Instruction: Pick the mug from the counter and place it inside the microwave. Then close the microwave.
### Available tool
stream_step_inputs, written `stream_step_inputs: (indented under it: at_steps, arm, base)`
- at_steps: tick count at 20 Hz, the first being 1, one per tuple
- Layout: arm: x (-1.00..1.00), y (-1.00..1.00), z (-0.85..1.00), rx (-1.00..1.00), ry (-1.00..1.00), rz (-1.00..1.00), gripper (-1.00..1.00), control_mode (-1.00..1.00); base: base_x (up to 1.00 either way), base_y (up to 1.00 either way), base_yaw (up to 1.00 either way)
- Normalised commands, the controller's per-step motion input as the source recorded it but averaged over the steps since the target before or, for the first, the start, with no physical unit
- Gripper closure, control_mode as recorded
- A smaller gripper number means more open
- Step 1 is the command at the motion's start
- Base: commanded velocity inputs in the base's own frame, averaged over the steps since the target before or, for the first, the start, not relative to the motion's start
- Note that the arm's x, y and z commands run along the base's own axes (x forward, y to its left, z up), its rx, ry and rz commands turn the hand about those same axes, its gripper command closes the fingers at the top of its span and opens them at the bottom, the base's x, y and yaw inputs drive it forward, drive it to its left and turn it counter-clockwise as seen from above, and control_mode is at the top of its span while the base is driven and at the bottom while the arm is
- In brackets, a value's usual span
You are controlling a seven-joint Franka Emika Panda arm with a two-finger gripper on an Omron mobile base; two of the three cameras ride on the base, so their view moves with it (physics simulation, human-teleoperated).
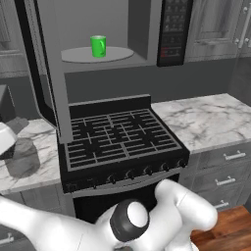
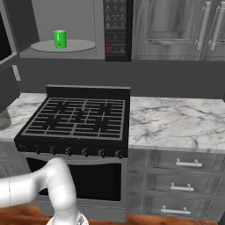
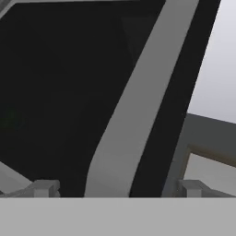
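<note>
The green mug (image 1: 98,46) (image 2: 59,38) stands upright on the round grey turntable (image 1: 117,55) (image 2: 79,45) inside the microwave (image 1: 174,32) (image 2: 116,28). The microwave's black glass door (image 1: 37,63) (image 2: 5,39) hangs open, swung out to the left. In the hand view my gripper (image 3: 117,189) is open and holds nothing. It sits close in front of the door's dark glass (image 3: 55,92) and its long grey handle bar (image 3: 133,115). The marbled counter (image 1: 206,117) (image 2: 176,118) lies on both sides of the stove.
A black gas stove (image 1: 117,137) (image 2: 79,116) sits below the microwave. A grey marbled jar (image 1: 22,157) stands on the left counter stretch. Dark grey drawers (image 1: 228,169) (image 2: 184,176) with silver handles run under the right counter. Upper cabinets (image 2: 176,26) hang at the right.
</note>
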Motion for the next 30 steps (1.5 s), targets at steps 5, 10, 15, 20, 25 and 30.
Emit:
stream_step_inputs:
  at_steps: [5, 10, 15, 20, 25, 30]
  arm:
    - [0.25, 0.23, -0.02, 0.00, -0.01, -0.02, -1.00, -1.00]
    - [0.08, 0.02, 0.11, 0.00, -0.06, -0.06, -1.00, -1.00]
    - [0.00, -0.11, 0.24, 0.02, -0.09, -0.06, -1.00, -1.00]
    - [0.00, -0.37, 0.19, 0.10, -0.08, -0.04, -1.00, -1.00]
    - [-0.04, -0.56, 0.22, 0.12, -0.06, 0.00, -1.00, -1.00]
    - [-0.12, -0.59, 0.42, 0.12, -0.08, 0.00, -1.00, -1.00]
  base:
    - [0.00, 0.00, 0.00]
    - [0.00, 0.00, 0.00]
    - [0.00, 0.00, 0.00]
    - [0.00, 0.00, 0.00]
    - [0.00, 0.00, 0.00]
    - [0.00, 0.00, 0.00]
